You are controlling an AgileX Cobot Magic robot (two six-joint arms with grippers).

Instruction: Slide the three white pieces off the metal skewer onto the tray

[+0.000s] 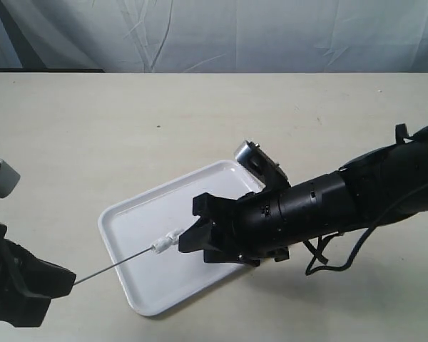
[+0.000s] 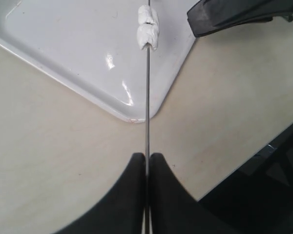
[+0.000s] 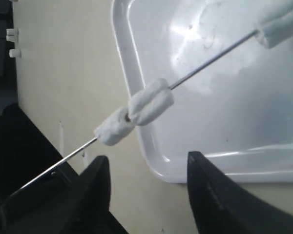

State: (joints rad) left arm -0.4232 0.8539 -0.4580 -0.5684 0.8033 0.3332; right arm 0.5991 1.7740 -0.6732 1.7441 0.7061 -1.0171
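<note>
Left gripper [image 2: 147,163] pinches the metal skewer [image 2: 147,107] beyond the tray's [image 1: 118,212] near-left rim; right gripper [image 3: 145,171] spread wide, empty, at the white pieces [image 3: 136,111].

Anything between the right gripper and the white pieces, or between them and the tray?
Nothing visible. The right gripper is open, with the white pieces just ahead of it and only air between. They sit on the metal skewer over the tray, which is bare below them. The left gripper clamps the skewer's other end.
</note>
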